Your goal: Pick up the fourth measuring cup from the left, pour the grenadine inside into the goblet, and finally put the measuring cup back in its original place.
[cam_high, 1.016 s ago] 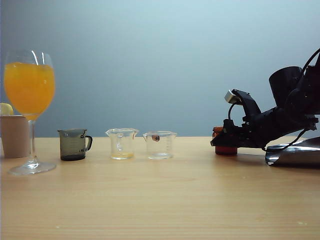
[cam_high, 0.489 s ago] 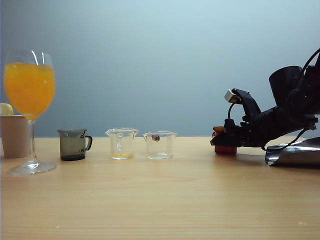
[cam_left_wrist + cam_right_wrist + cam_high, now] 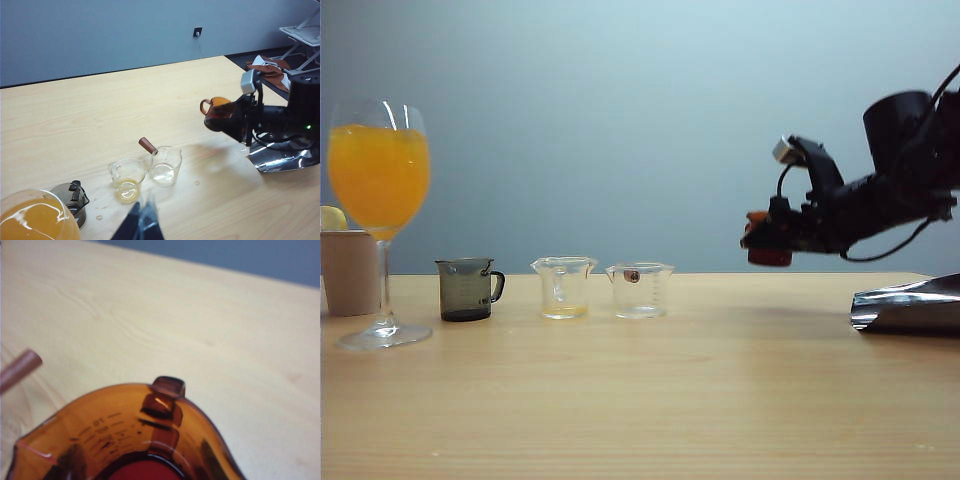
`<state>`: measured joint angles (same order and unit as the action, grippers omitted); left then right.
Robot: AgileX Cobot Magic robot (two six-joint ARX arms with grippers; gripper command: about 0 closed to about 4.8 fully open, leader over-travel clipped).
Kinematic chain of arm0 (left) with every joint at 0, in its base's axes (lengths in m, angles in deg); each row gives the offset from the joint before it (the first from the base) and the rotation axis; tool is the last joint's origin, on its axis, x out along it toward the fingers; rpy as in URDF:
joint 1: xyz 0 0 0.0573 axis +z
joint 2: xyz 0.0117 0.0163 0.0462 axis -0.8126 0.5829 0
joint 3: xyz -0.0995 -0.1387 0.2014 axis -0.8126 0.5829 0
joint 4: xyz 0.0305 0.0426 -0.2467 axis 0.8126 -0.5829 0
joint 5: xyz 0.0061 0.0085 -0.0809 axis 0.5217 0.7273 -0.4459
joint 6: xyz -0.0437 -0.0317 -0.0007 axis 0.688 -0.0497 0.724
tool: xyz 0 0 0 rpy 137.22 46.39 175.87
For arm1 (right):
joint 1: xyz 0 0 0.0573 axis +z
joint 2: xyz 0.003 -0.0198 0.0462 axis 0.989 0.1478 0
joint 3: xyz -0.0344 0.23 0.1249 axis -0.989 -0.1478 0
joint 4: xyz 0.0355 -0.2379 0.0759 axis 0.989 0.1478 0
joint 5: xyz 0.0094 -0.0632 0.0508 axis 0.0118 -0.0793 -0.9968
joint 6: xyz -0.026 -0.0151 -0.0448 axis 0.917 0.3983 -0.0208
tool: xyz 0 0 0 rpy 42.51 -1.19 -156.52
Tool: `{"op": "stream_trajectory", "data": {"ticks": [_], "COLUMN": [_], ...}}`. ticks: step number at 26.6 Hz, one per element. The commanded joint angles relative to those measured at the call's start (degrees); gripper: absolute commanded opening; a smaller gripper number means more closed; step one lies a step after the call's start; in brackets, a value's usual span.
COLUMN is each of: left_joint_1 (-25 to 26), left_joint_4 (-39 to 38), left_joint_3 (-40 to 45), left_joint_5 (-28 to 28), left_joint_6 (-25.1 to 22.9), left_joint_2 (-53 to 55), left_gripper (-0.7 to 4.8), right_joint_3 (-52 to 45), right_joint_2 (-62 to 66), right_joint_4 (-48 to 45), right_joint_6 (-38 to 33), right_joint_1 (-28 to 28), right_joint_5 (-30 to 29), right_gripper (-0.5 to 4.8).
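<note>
Looking at the exterior view, the right gripper is up in the air over the right end of the desk, pinching the fourth measuring cup, which hangs clear of the wood. That side-on angle mostly hides the cup behind the black fingers; the left wrist view shows way more, with the amber cup tilted a bit and its loop handle pointing to the left. The right wrist view is the only one that looks inside: translucent orange wall with printed measure marks, and the grenadine, dark red, pooled at the bottom. The goblet stands near the left end, tall and stemmed, full of orange juice, well apart from the held cup. Between them sits a row well short of the far edge: a smoky grey cup, a clear cup with a yellowish bit of liquid, and another clear cup with a brown handle stub. A beige cup is just behind the goblet. Crinkly silver foil lies at the right edge. The left gripper only shows as dark tips, its jaws shut.
</note>
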<state>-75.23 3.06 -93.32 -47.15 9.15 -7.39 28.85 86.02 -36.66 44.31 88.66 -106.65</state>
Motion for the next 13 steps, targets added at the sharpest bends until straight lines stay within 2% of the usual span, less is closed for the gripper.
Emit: {"op": "stream_trajectory", "data": {"ticks": [1,4,10,13], "left_joint_1": [0.31,0.37,0.37,0.35], "left_joint_4": [-0.11,-2.58,-6.95,-10.25], "left_joint_3": [-0.2,-0.22,-0.63,-2.27], "left_joint_5": [0.31,3.74,5.73,10.1], "left_joint_6": [-0.04,-0.07,-0.07,-0.28], "left_joint_2": [-0.13,-0.15,-0.17,-0.13], "left_gripper": [-0.05,-0.05,-0.05,-0.05], "right_joint_3": [0.13,0.13,0.17,0.94], "right_joint_2": [-2.99,-5.55,-11.28,-13.07], "right_joint_4": [-0.35,1.09,2.45,3.96], "right_joint_6": [-0.26,-0.24,-0.24,-0.26], "right_joint_1": [0.09,0.15,1.22,2.36], "right_joint_5": [-0.31,-0.15,0.09,0.04], "right_gripper": [0.49,0.49,0.49,0.49]}}
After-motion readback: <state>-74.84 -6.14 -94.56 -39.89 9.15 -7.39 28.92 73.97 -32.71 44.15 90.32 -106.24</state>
